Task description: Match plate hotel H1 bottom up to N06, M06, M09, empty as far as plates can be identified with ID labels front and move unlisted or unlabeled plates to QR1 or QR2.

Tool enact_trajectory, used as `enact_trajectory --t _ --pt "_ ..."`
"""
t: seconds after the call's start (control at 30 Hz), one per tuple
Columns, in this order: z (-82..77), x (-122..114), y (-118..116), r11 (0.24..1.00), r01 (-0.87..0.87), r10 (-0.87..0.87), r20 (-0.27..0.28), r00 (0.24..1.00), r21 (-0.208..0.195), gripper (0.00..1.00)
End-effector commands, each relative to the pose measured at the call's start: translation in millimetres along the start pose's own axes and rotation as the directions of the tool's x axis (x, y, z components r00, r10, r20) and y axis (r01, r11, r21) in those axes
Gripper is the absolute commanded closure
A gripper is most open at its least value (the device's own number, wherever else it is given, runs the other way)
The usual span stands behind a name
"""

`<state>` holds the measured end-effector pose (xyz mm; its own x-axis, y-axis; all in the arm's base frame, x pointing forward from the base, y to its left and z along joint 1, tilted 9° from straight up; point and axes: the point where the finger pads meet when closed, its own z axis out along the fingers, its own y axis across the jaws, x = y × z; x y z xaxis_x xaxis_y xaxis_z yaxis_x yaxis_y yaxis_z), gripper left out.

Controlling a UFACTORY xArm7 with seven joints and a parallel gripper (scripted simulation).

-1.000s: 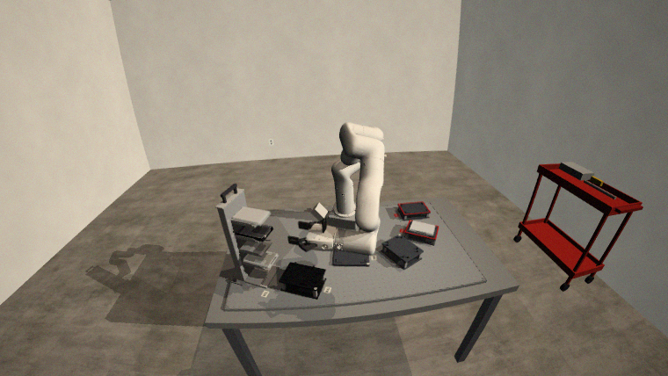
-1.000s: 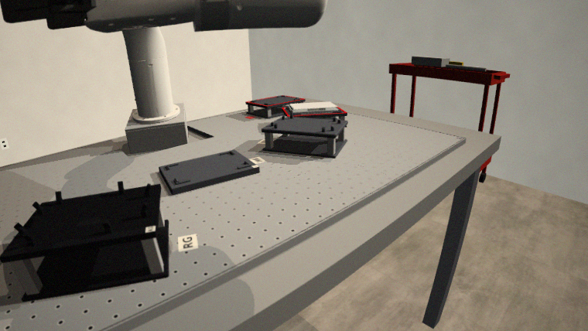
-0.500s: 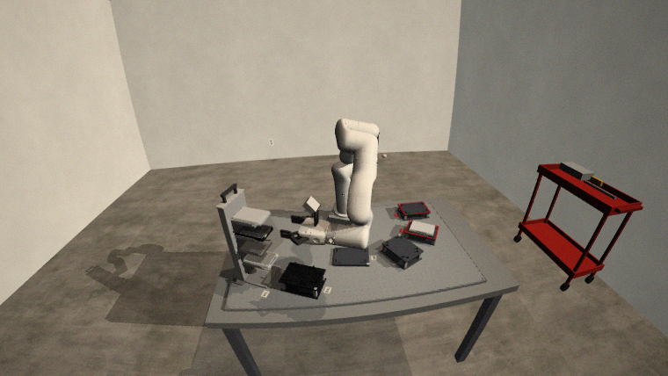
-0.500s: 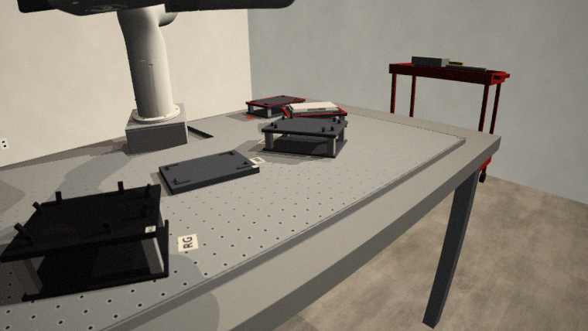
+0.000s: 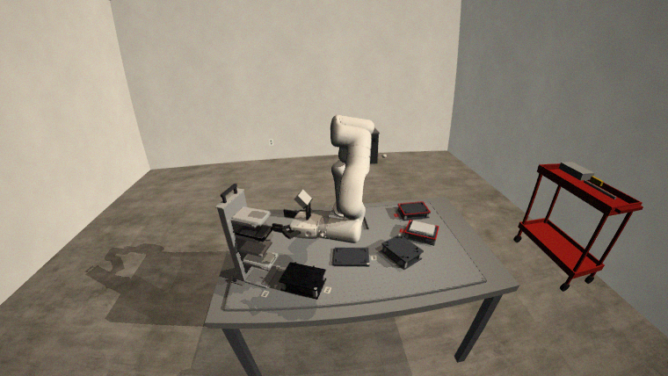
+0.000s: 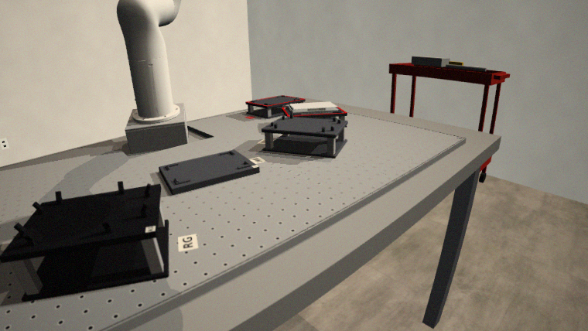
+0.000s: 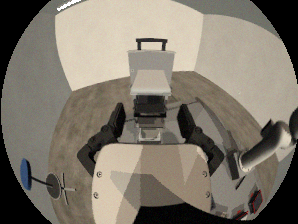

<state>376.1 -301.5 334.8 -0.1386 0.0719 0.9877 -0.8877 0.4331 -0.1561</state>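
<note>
The plate hotel H1 (image 5: 243, 233) stands at the table's left end, its open front facing the arm. It holds a white plate (image 5: 250, 215) on the uppermost level, a dark plate (image 5: 253, 231) below it, a shadowed pale plate (image 5: 255, 247) lower down and a pale plate (image 5: 260, 260) at the bottom. My gripper (image 5: 276, 227) lies horizontal, open and empty, just in front of the dark plate. In the wrist view the fingers stand wide to either side of that dark plate's front end (image 7: 150, 107). I cannot read any ID labels.
The black raised nest RG (image 6: 86, 230) stands near the hotel, then a flat dark nest (image 6: 209, 169) and a raised grey nest (image 6: 305, 133). Of two red-edged nests, one (image 6: 275, 100) is empty and one holds a white plate (image 6: 313, 107). A red cart (image 5: 579, 219) stands off the table.
</note>
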Motion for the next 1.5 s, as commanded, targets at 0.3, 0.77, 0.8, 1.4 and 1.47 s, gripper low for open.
enact_trajectory --t 0.3,0.77,0.8,1.4,1.47 --pt "23.8 20 0 1.000 -0.003 0.003 0.001 1.000 0.001 0.00" --pt "29.6 24 0 1.000 -0.003 0.003 0.001 1.000 0.001 0.00" --pt "29.6 24 0 1.000 -0.003 0.003 0.001 1.000 0.001 0.00" --pt "29.5 24 0 1.000 -0.003 0.003 0.001 1.000 0.001 0.00" --pt "29.5 24 0 1.000 -0.003 0.003 0.001 1.000 0.001 0.00"
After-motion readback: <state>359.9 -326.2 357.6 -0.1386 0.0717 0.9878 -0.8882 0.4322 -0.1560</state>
